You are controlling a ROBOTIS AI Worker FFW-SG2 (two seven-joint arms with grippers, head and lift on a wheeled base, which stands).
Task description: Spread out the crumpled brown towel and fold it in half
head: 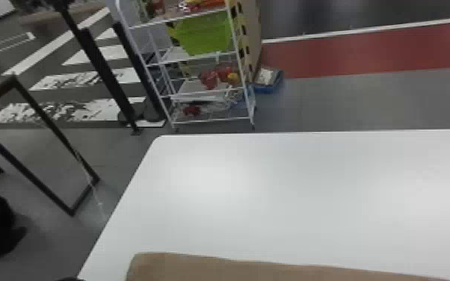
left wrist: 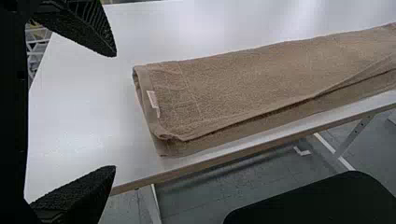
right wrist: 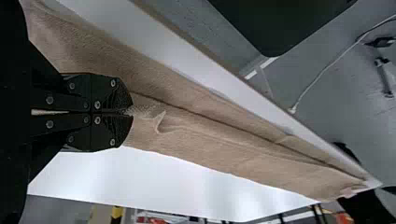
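While the towel (left wrist: 280, 70) lies on the table (head: 310, 194), folded over in layers into a long strip along the table's near edge, a white tag (left wrist: 153, 101) shows at its left end. By that end, near the table's left edge, is the left gripper (head: 69, 279), its fingers wide apart with nothing between them. Farther right over the table, the right gripper (right wrist: 132, 114) has its fingers pressed together at the towel, next to a raised crease; whether cloth is caught between them I cannot tell. Left of the table stands a dark frame (head: 43, 116). Past the table's far left corner is a white rack (head: 209, 120) with a green bin (head: 205, 35), and a blue box (head: 269, 89) sits on the floor just beside the rack. Beyond the table's far edge, a red strip (head: 366, 52) crosses the floor.
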